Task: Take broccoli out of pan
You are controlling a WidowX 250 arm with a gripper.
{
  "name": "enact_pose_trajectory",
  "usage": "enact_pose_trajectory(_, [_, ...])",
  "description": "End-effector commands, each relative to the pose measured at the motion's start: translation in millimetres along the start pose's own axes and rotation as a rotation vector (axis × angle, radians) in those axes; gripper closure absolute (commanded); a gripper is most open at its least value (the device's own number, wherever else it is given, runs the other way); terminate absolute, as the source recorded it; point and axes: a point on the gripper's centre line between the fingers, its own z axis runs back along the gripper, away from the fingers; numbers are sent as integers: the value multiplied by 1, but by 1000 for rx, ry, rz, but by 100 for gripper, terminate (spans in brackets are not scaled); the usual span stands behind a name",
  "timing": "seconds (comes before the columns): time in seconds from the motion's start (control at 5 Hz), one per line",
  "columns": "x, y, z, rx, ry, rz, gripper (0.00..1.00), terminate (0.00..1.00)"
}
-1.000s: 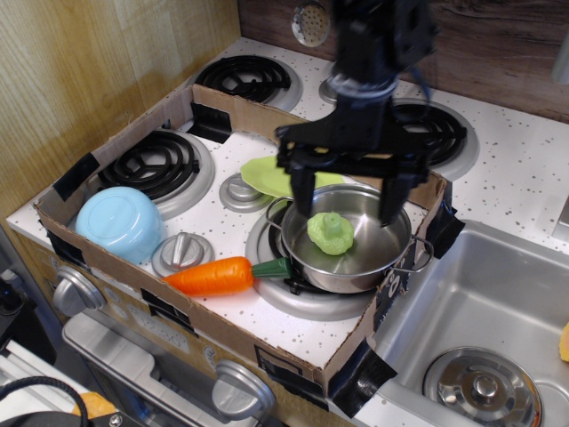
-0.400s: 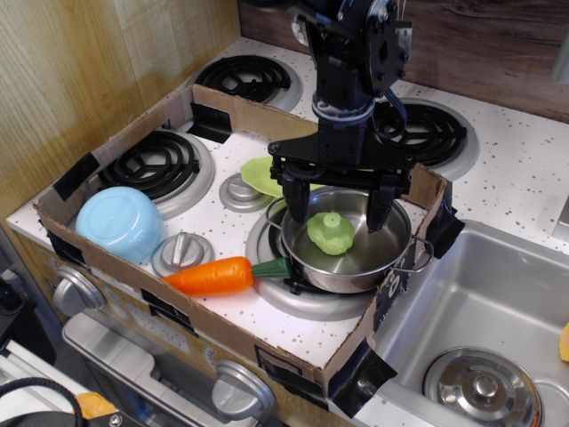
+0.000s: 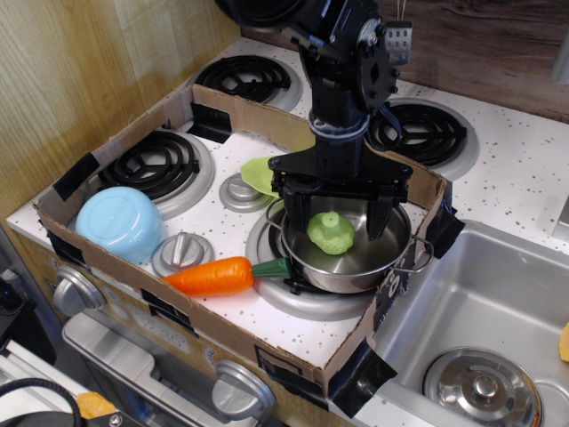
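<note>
The light-green lumpy broccoli [image 3: 331, 233] lies inside the shiny steel pan [image 3: 348, 267], which stands on the front right burner. My black gripper [image 3: 336, 221] hangs over the pan, open, with one finger [image 3: 292, 218] left of the broccoli and the other [image 3: 379, 216] right of it. The fingertips reach down to about the pan's rim and the broccoli's top. They do not touch the broccoli. The arm hides the pan's back rim.
An orange carrot [image 3: 217, 276] lies left of the pan. A light-blue bowl [image 3: 119, 222] sits upside down at the front left. A pale-green plate [image 3: 259, 175] lies behind the pan. A cardboard wall [image 3: 120, 142] rings the stove top. A sink [image 3: 484, 329] is at right.
My gripper has moved down and slightly left, so its open fingers now straddle the broccoli at the pan's rim. The broccoli and pan have not moved.
</note>
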Motion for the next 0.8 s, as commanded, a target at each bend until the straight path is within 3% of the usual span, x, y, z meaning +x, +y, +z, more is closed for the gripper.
enact_pose_trajectory(0.0, [4,-3,-3,-33,-33,57,0,0])
enact_pose_trajectory(0.2, [4,-4,-3,-28,-33,63,100,0])
enact_pose_trajectory(0.6, [6,-8,12,3,-25,95,100,0])
